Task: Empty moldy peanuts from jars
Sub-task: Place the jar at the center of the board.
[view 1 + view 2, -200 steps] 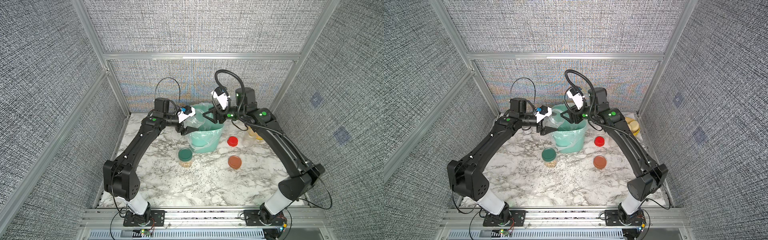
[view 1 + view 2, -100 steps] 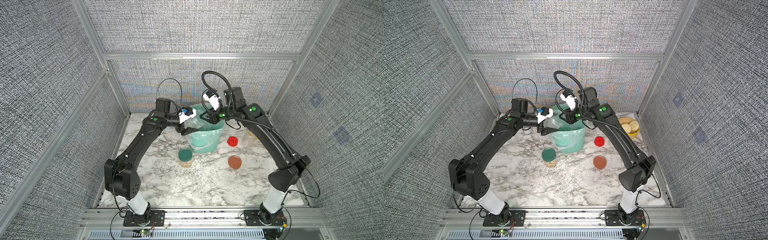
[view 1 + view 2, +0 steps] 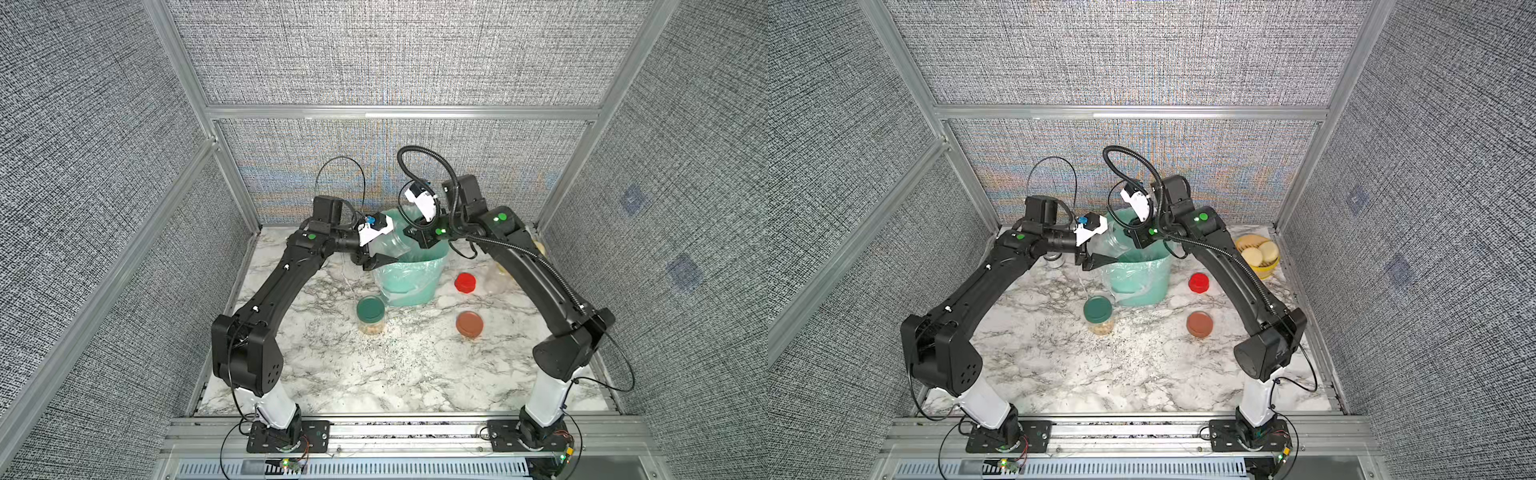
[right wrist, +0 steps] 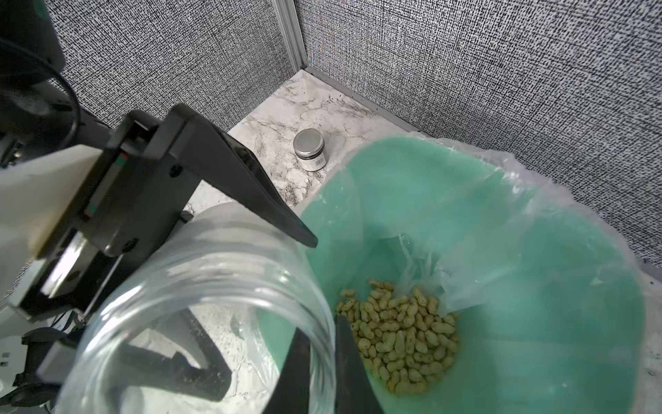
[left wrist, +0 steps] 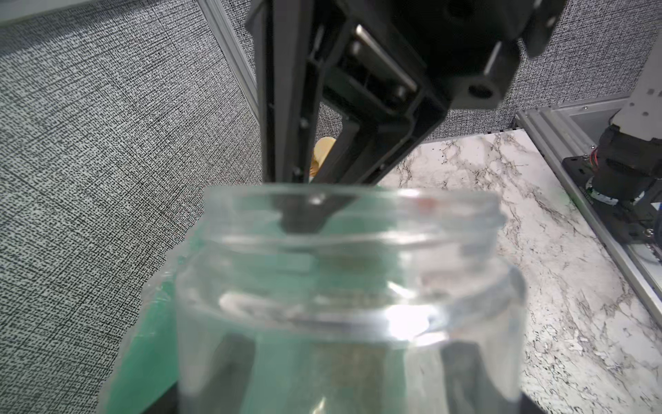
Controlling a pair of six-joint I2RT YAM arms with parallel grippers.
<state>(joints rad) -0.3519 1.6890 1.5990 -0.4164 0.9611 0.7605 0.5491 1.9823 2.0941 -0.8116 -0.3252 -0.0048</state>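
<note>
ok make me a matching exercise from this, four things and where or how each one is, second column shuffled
1 moldy peanuts
2 open jar
3 green-lidded jar
4 red lid

a closed, upright on the table
b off its jar, lying flat
c bottom of the lined bin
d rim pinched by the right gripper

Pairs: 1-c, 2-d, 3-a, 4-b

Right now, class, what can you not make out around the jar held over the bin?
Left gripper: whether its jaws touch the clear jar; right wrist view, see-through wall blurs the contact.
Jar's base: cut off by the left wrist view's edge.
Silver tin: label too small, right wrist view.
</note>
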